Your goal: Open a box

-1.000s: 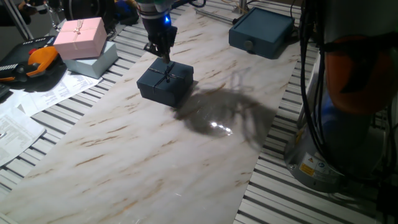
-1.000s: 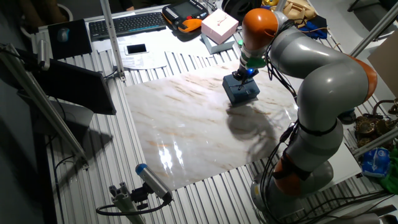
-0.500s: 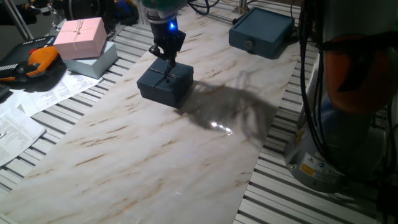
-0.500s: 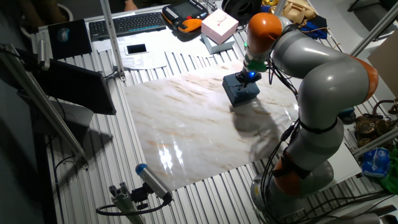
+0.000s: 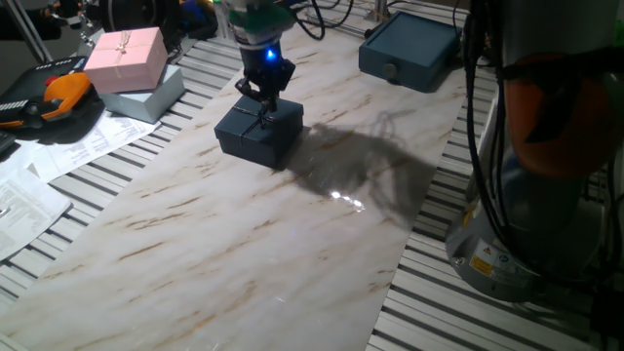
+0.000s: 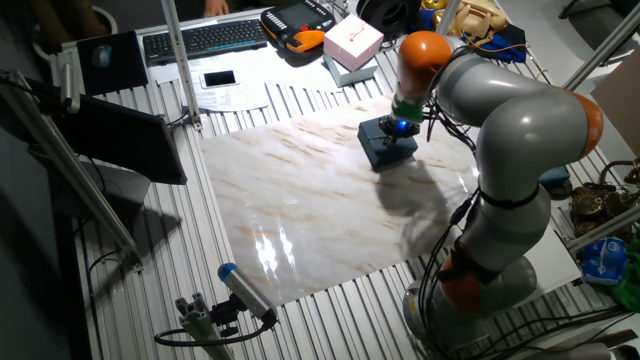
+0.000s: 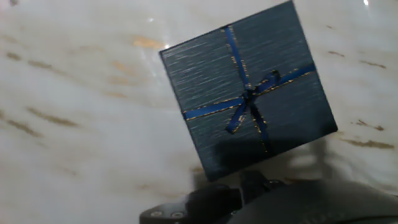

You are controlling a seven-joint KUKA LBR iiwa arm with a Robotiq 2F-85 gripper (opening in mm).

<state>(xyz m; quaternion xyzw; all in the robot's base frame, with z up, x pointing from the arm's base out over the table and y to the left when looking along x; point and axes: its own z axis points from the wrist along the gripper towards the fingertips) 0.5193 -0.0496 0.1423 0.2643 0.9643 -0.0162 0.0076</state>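
Far to the left of the end effector (image 5: 265, 96), a pink gift box (image 5: 126, 57) rests on a pale grey one. Directly beneath the end effector sits the box (image 5: 259, 130) on the marble table (image 5: 244, 244), lid on, ribbon bow (image 7: 249, 102) at the centre, contents unseen. The fingers are pressed together. A good lift likely needs them straddling the lid's edges, then rising straight. To the right lies a closed blue case (image 5: 409, 51).

Robotics lab — slatted aluminium bench (image 6: 300, 100), keyboard (image 6: 205, 37), cables.
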